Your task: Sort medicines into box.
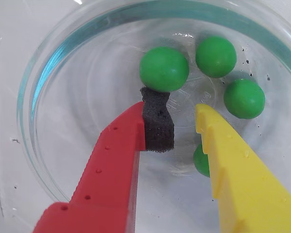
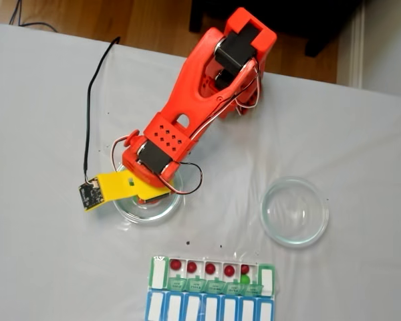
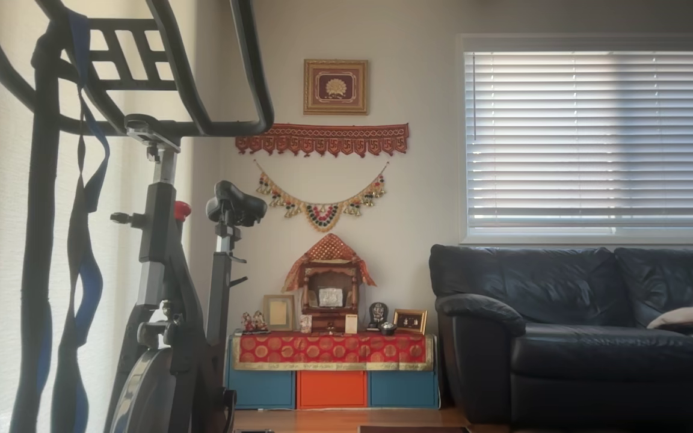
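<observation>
The red-and-yellow gripper point(image 1: 182, 114), jaws apart, hung inside a clear round glass dish point(image 1: 53, 73) among four glossy green balls point(image 1: 164, 69) on the white counter point(image 2: 47, 254).

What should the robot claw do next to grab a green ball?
Probably nudge forward and close. In the wrist view the gripper is open inside the glass dish, its black foam pad touching the nearest green ball, which sits just ahead of the red finger rather than between it and the yellow finger. Nothing is gripped yet.
</observation>
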